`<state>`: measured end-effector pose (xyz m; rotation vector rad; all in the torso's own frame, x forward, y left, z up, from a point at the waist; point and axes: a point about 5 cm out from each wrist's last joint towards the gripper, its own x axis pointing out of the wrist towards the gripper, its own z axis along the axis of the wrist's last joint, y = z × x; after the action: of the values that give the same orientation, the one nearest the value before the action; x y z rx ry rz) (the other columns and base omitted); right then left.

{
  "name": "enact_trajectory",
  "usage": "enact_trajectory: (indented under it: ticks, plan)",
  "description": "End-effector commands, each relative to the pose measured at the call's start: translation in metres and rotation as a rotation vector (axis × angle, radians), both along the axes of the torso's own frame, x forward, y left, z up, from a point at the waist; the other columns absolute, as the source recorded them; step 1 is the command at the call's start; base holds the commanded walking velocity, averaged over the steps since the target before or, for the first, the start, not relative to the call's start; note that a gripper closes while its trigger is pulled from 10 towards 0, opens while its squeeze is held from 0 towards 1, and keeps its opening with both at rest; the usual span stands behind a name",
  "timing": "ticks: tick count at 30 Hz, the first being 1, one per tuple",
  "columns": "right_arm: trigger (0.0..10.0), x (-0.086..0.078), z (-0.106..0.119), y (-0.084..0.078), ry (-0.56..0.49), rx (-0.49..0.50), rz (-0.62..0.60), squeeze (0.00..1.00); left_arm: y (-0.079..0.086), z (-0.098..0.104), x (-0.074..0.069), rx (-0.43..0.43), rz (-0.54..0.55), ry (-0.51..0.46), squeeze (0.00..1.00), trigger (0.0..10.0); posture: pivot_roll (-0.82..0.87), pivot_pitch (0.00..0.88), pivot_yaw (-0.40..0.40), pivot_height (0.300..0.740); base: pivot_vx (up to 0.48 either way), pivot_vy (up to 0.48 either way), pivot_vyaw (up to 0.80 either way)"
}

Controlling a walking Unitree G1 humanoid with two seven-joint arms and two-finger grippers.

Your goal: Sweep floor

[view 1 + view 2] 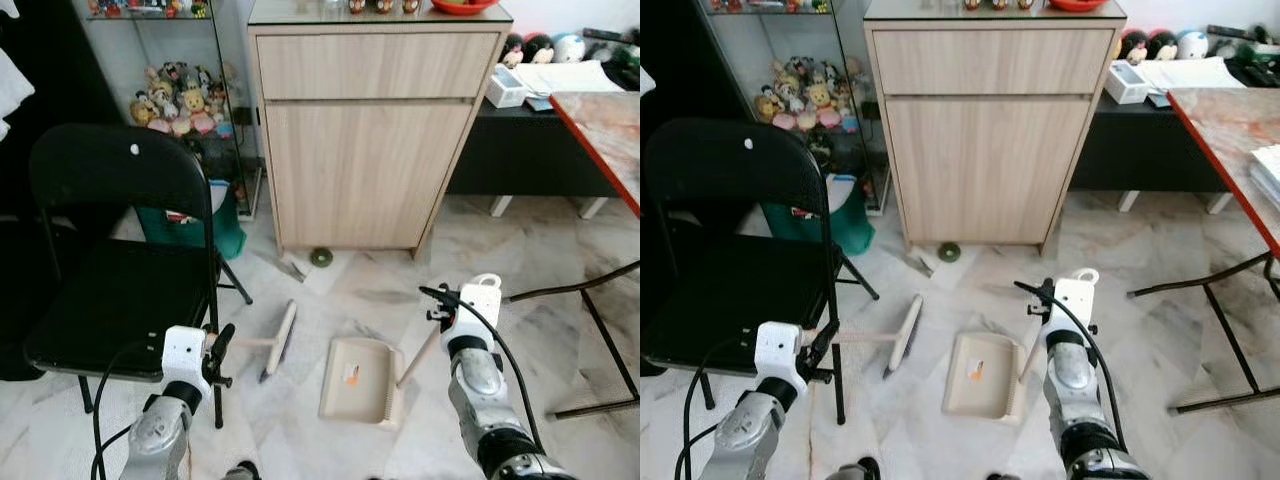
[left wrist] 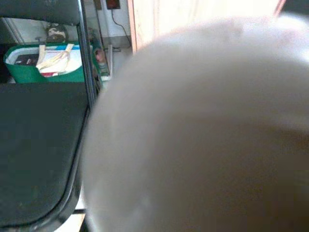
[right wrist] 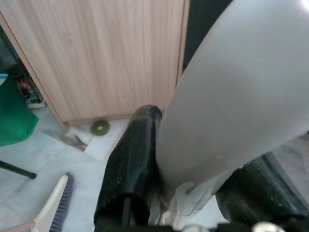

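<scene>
A pale marble-patterned tile floor (image 1: 560, 250) runs up to a light wood-grain cabinet (image 1: 368, 150) with a drawer over a door. To its left is a glass display case (image 1: 185, 95) holding plush toys, with a green bag (image 1: 195, 225) at its foot. A black folding chair (image 1: 115, 260) with a matte seat stands on the robot's left, and a table (image 1: 605, 125) with a reddish edge and thin black legs on its right. A small round green object (image 1: 321, 257) lies on the floor just in front of the cabinet.

The cream plastic dustpan (image 1: 358, 378) lies flat on the floor between the arms, its handle (image 1: 418, 356) slanting up to the right gripper (image 1: 1045, 300). In the right wrist view the two black fingers (image 3: 129, 179) are closed against the pale, smooth, rounded handle (it sits pinched between them).

The hand brush (image 1: 281, 338), a long cream back with dark bristles, rests on the floor left of the dustpan, just apart from it. Its straight handle reaches to the left gripper (image 1: 220, 350), whose fingers are closed on its end beside the chair's front edge; the left wrist view shows a blurred pale rounded shape very close to the lens.
</scene>
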<state>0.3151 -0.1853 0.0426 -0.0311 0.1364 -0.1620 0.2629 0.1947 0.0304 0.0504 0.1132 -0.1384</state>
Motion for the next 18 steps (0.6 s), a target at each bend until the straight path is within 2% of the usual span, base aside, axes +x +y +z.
enact_trajectory:
  ticks: [1,18]
  plan:
    - [10.0,-0.0055,-0.0088,-0.0001,0.044,0.011,-0.005,0.0,0.0036,-0.0031,-0.0026,-0.002,0.012,0.022,0.0,10.0,0.08,0.138,0.02,0.74,-0.289,0.0,0.0]
    - [10.0,-0.0044,-0.0083,0.0024,0.043,0.005,0.005,0.0,0.0022,-0.0021,-0.0012,-0.003,0.006,0.019,0.0,10.0,0.08,0.123,0.021,0.74,-0.274,0.0,0.0]
